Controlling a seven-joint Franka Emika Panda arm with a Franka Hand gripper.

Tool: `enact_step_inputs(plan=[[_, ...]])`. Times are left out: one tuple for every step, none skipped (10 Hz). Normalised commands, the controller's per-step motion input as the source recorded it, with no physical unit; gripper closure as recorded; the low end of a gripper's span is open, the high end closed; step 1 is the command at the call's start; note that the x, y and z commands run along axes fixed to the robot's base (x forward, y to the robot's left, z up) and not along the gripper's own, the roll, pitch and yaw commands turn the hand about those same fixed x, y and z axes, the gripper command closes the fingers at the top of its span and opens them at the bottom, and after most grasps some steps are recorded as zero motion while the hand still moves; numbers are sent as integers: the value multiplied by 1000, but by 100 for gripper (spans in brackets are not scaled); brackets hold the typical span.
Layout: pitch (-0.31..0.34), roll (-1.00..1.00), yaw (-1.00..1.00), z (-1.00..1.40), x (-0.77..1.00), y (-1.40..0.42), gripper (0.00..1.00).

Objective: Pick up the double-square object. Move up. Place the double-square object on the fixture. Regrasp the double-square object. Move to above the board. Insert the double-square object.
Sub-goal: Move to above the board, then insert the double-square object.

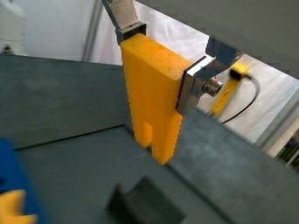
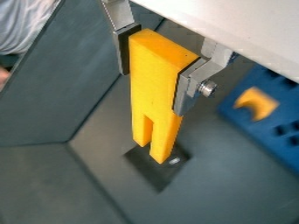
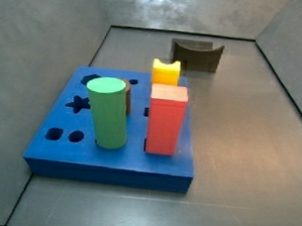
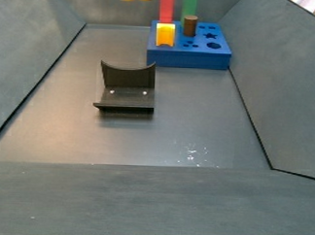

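Gripper (image 2: 158, 74) clamps the double-square object (image 2: 158, 96) high above the fixture (image 2: 163, 162); any tilt on lowering risks missing its hollow.

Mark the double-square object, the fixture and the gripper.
Double-square object (image 2: 155, 92): wrist view, its broad front face.
Fixture (image 4: 124, 87): side view, its hollowed upright.
Gripper (image 2: 158, 54): wrist view, midway between fingertips, shut on the object.
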Motion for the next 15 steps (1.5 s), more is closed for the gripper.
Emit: enact_step_inputs(plan=[[-5,-1000,-98,152,-838,-1000,100],[-12,-1000,-97,159,-864,-1000,100],[-17,-1000,-97,154,-893,-1000,100],[-23,-1000,-94,110,-708,-745,100],[-20,-1000,-92,73,-484,-480,100],[-14,-870,-69,21,-232,-183,100],[-6,-730,-57,13,-153,-113,100],[-7,-383,-16,11,-74,-48,100],[-19,-276,-17,0,-54,-29,100],[-93,-113,449,-889,449,-163,100],[-81,-153,551,-831,409,-66,100],[-90,-146,557,-820,394,-86,100],[-120,-96,534,-783,360,-183,100],[-127,0,471,-857,286,-366,100],[-84,0,323,-780,0,-309,100]])
